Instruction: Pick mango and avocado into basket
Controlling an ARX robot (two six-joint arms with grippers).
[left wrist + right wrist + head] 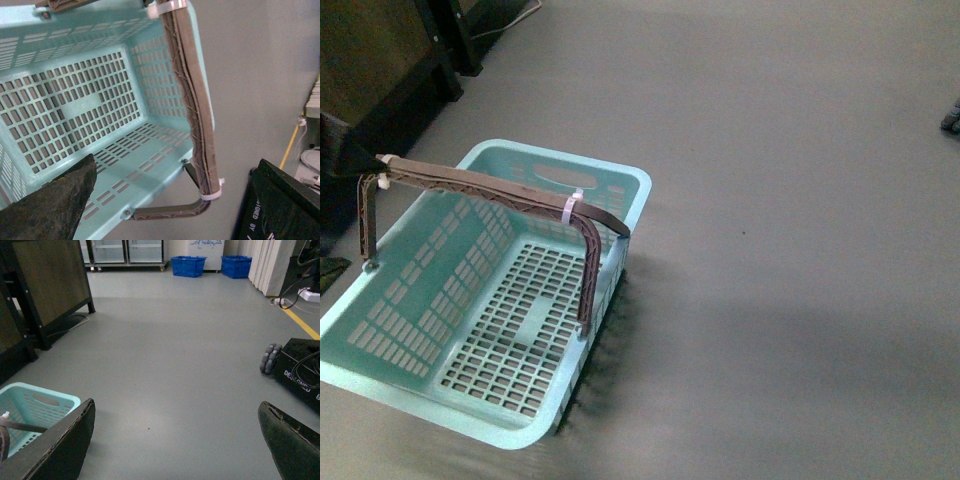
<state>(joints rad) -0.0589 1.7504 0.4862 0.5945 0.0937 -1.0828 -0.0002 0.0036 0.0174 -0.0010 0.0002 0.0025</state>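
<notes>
The grey floor (800, 200) fills most of the front view, and the basket (510, 160) stands on it. Dark furniture (370, 60) rises just beyond the basket's far left corner. In the right wrist view, a black wheeled base (300, 372) sits well to the right of the basket, and two blue crates (188, 266) stand far beyond it by the back wall.

The basket is light teal with slotted walls. It sits upright, and its slotted bottom is in full view from above. Its brown-grey handle (480, 185) stands up and arches across the opening from one long side to the other.

The left gripper (177, 161) looks down into the basket. Its two dark fingers (50, 205) are spread wide apart and hold nothing; one finger shows over the basket's inside, the other outside the basket, past the handle. The right gripper (176, 404) is off to the basket's right, facing bare floor, with its jaws also spread wide and nothing between them.

A white zip tie (570, 208) wraps the handle near its right bend.
</notes>
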